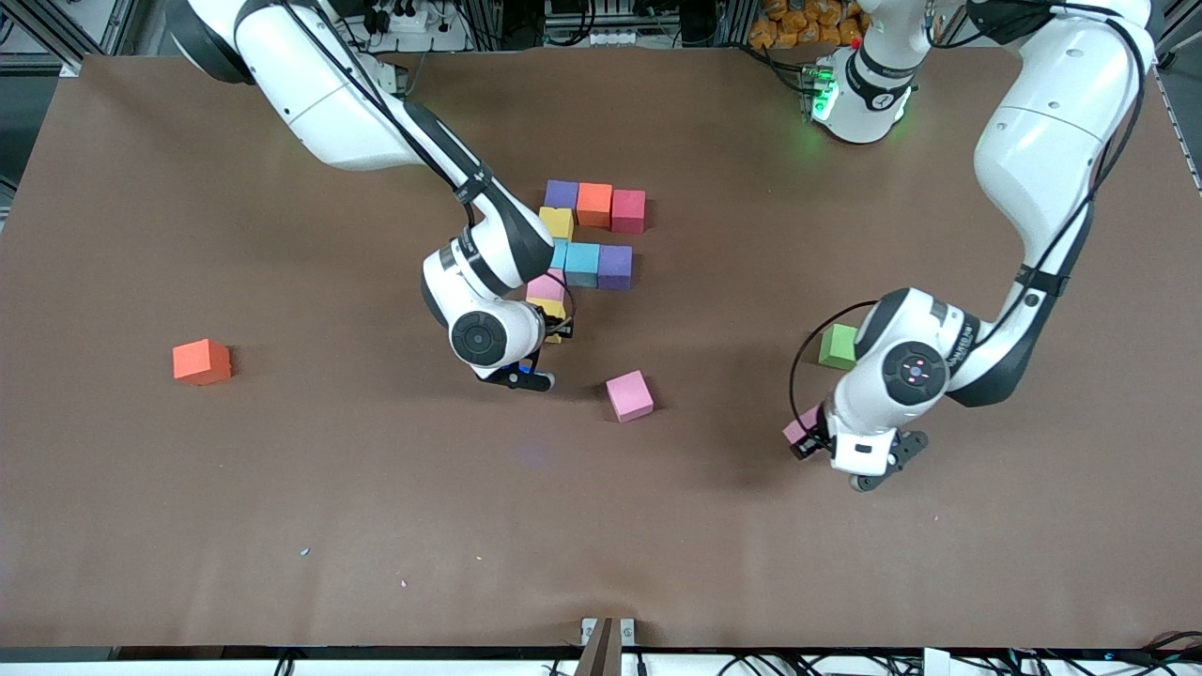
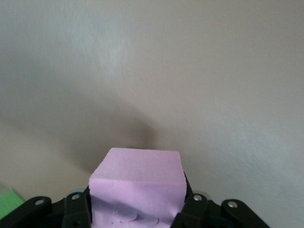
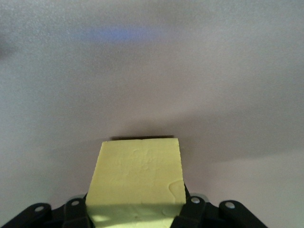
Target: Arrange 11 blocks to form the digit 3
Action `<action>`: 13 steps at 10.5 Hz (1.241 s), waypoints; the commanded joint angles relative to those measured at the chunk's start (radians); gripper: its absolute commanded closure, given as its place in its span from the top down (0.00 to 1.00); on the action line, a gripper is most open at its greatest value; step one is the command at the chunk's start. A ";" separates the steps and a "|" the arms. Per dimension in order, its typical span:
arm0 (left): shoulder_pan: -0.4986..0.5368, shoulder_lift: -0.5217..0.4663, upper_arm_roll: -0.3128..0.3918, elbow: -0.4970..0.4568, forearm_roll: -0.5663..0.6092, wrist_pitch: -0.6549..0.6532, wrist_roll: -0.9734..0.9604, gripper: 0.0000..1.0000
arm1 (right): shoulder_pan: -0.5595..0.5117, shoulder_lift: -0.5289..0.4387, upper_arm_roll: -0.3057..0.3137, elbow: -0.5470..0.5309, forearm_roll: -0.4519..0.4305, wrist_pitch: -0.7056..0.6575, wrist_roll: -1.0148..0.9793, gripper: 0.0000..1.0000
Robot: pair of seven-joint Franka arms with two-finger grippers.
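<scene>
Several blocks abut in the partly built digit 3: a purple [image 1: 562,194], orange [image 1: 593,203] and red [image 1: 628,210] bar, a yellow block [image 1: 556,222], a light blue [image 1: 582,264] and purple [image 1: 615,267] bar, and a pink block [image 1: 547,284]. My right gripper [image 1: 556,324] [image 3: 135,206] is shut on a yellow block [image 1: 548,308] [image 3: 137,180], low against the pink one's nearer side. My left gripper [image 1: 806,439] [image 2: 137,205] is shut on a pink block [image 1: 798,428] [image 2: 137,185] low at the table, toward the left arm's end. Another pink block [image 1: 629,394] lies loose between the two grippers.
A green cube [image 1: 837,345] [image 2: 8,202] sits close beside the left wrist, farther from the front camera than the held pink block. An orange-red cube [image 1: 201,361] lies alone toward the right arm's end. The right arm's forearm hangs over part of the figure.
</scene>
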 commanded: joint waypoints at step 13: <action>-0.247 -0.050 -0.030 -0.002 -0.023 -0.091 -1.014 0.14 | -0.074 -0.145 -0.014 0.090 -0.058 -0.169 -0.170 1.00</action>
